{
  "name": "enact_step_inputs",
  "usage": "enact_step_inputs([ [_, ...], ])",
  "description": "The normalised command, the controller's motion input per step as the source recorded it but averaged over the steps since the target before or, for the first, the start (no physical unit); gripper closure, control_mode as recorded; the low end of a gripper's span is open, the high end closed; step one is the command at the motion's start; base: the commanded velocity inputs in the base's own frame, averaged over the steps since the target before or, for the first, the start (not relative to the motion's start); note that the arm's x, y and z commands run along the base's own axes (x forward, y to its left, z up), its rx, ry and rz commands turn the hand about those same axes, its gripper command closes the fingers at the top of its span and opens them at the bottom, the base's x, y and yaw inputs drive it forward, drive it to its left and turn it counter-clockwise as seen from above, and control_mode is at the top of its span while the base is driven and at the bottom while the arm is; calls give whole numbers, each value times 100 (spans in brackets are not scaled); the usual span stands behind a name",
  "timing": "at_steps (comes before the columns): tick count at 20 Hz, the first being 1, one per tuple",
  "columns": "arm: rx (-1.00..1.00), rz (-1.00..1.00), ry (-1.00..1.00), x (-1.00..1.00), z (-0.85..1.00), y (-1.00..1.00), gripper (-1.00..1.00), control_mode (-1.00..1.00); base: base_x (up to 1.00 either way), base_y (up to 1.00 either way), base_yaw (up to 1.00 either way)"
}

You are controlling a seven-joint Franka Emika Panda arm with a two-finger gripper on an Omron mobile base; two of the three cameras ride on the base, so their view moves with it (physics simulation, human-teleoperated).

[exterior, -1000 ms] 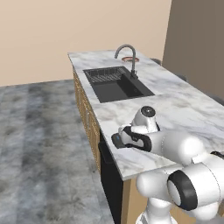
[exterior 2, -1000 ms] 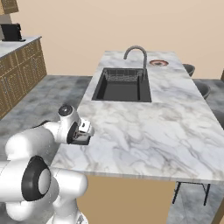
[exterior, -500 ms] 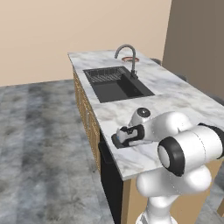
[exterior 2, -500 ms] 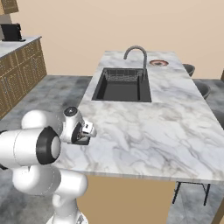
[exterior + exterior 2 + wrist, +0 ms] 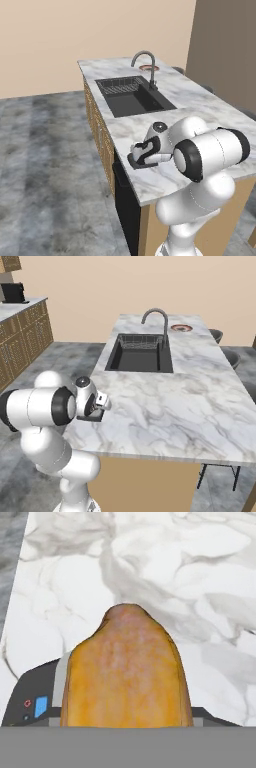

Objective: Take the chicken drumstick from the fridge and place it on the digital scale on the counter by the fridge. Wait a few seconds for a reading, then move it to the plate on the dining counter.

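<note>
Chicken drumstick (image 5: 127, 672): golden-brown, mottled, rounded, over digital scale (image 5: 35, 699); jaws' grip hidden, cannot tell.

Tap (image 5: 144, 64): grey curved spout standing at the right side of the black basin.
Dish rack (image 5: 142, 343): dark wire, at the basin's far end.
Floor (image 5: 45, 170): mottled grey.
Wall (image 5: 75, 30): plain beige.
Cabinets (image 5: 20, 341): wooden fronts at far left; a black appliance (image 5: 13, 292) sits on top.
</note>
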Motion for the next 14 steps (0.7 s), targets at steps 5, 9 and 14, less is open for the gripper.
enact_step_inputs([
  [5, 0, -1, 0, 2, -24, 0, -100, -100, 0, 0, 0],
  [9, 0, -2, 0, -13, -3, 0, -100, -100, 0, 0, 0],
  [14, 0, -2, 0, -22, 0, 0, -100, -100, 0, 0, 0],
])
